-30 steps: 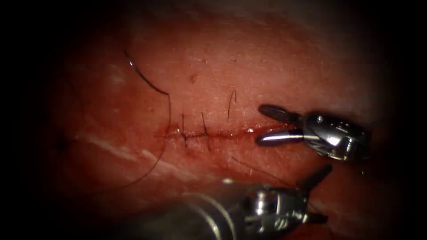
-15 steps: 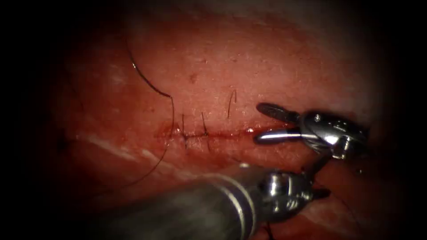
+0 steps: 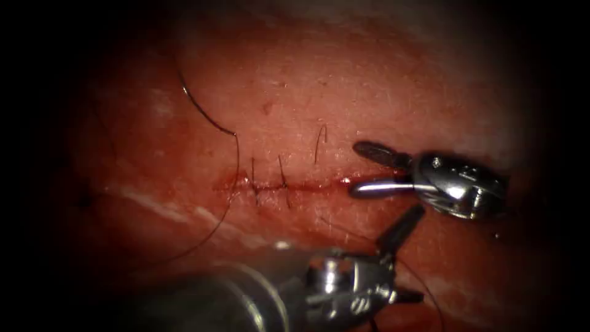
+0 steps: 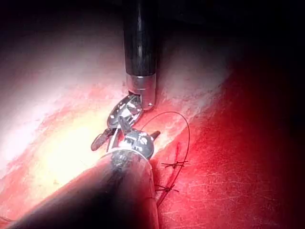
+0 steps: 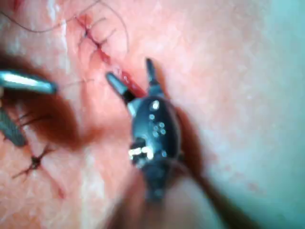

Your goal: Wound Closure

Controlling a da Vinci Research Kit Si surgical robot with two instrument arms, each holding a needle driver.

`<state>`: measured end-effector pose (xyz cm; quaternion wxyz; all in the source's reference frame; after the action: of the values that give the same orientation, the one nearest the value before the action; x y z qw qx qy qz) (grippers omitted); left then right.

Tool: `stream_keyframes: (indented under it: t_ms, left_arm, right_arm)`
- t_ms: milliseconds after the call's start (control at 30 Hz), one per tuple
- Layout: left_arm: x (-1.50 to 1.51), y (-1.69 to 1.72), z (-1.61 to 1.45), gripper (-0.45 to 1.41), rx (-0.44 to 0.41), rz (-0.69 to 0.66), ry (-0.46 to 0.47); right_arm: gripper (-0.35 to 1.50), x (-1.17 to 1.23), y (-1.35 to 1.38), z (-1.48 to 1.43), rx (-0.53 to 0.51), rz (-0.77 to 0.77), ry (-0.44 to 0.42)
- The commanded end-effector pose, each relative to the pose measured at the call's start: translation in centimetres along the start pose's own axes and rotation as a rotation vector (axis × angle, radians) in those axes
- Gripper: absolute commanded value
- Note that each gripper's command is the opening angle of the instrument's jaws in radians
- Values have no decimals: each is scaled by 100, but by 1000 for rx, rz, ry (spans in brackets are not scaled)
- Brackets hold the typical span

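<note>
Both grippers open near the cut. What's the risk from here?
1. The right gripper, open and empty, straddles the right end of the cut; a tip might gouge the tissue edge.
2. Loose thread arcs by the open, empty left gripper; snagging it might strain the stitches.

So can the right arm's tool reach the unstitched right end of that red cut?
Probably yes: the right arm's shiny metal tool has its open, empty fingers right at that end of the thin red cut, with nothing between.
</note>
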<state>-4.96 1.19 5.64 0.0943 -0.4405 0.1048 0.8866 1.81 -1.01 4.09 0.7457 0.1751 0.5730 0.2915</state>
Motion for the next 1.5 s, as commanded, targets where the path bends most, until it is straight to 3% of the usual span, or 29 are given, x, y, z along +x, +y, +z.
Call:
stream_keyframes:
  t_ms: [33, 300, 400, 467, 533, 600, 633, 667, 800, 967, 1067, 1267, 1500]
  left_arm:
    - [-4, 6, 5, 97, -2, -6, 5]
    - [-8, 8, -11, 71, 0, -43, 55]
    - [-3, 11, -14, 27, -27, -42, 103]
    - [1, 12, -14, 12, -41, -47, 127]
    - [3, 14, -11, 8, -45, -45, 144]
    - [4, 16, -6, -13, -55, -33, 162]
    - [4, 16, -5, -40, -58, -32, 165]
    - [3, 15, -4, -45, -60, -31, 167]
    - [-8, 5, -9, -45, -73, -17, 202]
    - [-36, -21, -32, -45, -79, -16, 239]
    - [-42, -19, -42, -45, -100, -10, 269]
    - [-46, -6, -62, -45, -198, 37, 383]
    - [-52, -2, -69, -45, -253, 132, 459]
  right_arm:
    - [121, -13, -8, 3, 3, 3, -2]
    - [121, -15, -8, 3, 2, 1, -4]
    - [121, -15, -8, 3, 2, 1, -4]
    - [121, -15, -8, 3, 2, 1, -4]
    - [121, -15, -8, 3, 2, 1, -4]
    - [121, -16, -9, 3, 3, 1, -5]
    - [121, -16, -9, 2, 3, 0, -5]
    - [121, -16, -9, 2, 3, 0, -5]
    - [120, -16, -12, -3, 6, -7, -5]
    - [106, -8, -29, -29, 105, -86, 2]
    - [98, -3, -46, -35, 166, -169, 18]
    - [101, 19, -90, -10, 235, -410, 5]
    - [105, 27, -119, 23, 313, -463, -39]
